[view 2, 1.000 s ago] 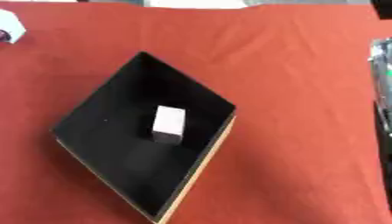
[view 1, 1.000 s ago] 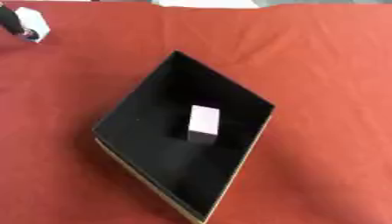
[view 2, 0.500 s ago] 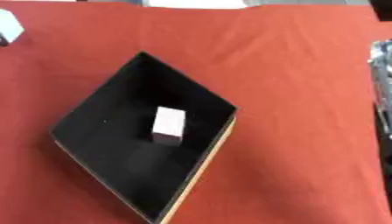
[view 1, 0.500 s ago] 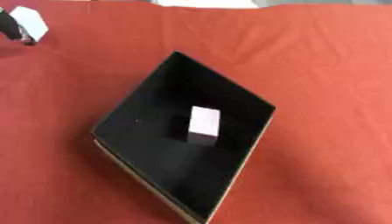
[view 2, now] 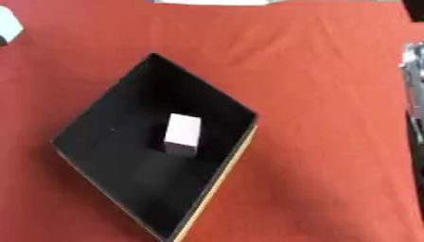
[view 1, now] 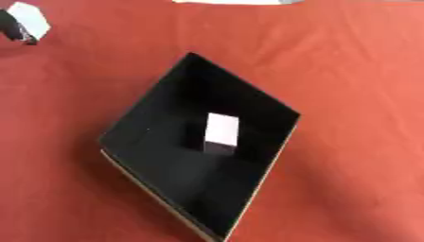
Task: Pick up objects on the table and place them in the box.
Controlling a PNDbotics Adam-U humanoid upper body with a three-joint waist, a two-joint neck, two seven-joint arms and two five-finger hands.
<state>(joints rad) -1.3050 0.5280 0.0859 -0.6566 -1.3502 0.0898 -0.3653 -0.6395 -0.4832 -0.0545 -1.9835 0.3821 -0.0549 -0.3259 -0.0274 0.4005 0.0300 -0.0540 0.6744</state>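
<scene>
A black open box (view 1: pixel 157 142) with a tan rim lies corner-on, like a diamond, on the red cloth. A small white block (view 1: pixel 221 130) lies inside it, near the middle of its floor. At the far left corner a white object (view 1: pixel 31 18) shows with a dark part of my left hand (view 1: pixel 15 29) against it; how the hand meets it is hidden. A dark and silver strip of my right arm or hand (view 2: pixel 412 71) runs down the right edge of the right eye view, well away from the box.
The red cloth (view 2: pixel 331 142) covers the whole table, with slight wrinkles to the right of the box. A pale strip (view 1: pixel 232 2) shows at the far edge.
The white object and the dark part beside it have drifted slightly toward the far left corner. The box and the block inside it have stayed put.
</scene>
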